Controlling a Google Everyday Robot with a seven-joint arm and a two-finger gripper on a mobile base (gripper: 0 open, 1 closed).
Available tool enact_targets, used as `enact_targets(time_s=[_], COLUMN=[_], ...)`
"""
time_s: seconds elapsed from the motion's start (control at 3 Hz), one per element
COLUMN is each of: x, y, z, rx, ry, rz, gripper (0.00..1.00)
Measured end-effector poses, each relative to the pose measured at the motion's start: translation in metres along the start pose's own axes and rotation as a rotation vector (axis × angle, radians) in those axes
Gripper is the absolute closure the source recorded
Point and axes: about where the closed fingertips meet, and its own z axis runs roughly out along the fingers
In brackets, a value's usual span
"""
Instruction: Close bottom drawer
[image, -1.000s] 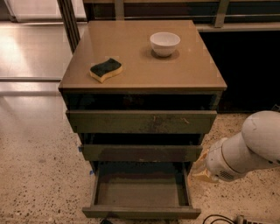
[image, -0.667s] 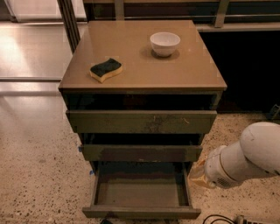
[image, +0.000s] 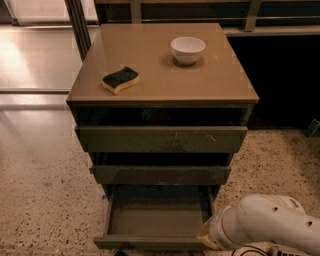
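Note:
The bottom drawer (image: 157, 221) stands pulled out of the cabinet, showing its plain grey floor, with its flat front (image: 150, 243) near the lower edge of the view. My white arm (image: 265, 227) reaches in from the lower right. My gripper (image: 206, 236) is at the arm's tan end, right by the drawer's front right corner, largely hidden behind the arm.
The mid-width drawer front (image: 161, 174) and the widest drawer front (image: 161, 139) above are both pushed in. On the tan cabinet top (image: 215, 80) lie a yellow-and-dark sponge (image: 120, 79) and a white bowl (image: 187, 49). Speckled floor surrounds the cabinet.
My arm has moved down and to the left, closer to the drawer's front right corner. The drawer has not moved.

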Motion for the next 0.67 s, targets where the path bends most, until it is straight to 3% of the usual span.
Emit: enact_targets(time_s=[0.33,0.67], x=[-0.0059,-0.0059], y=[-0.0074,-0.0074], z=[0.0079,0.0080], rx=[0.048,0.047], ry=[-0.040,-0.040], rz=[0.068,0.068], gripper=[1.00,1.00])
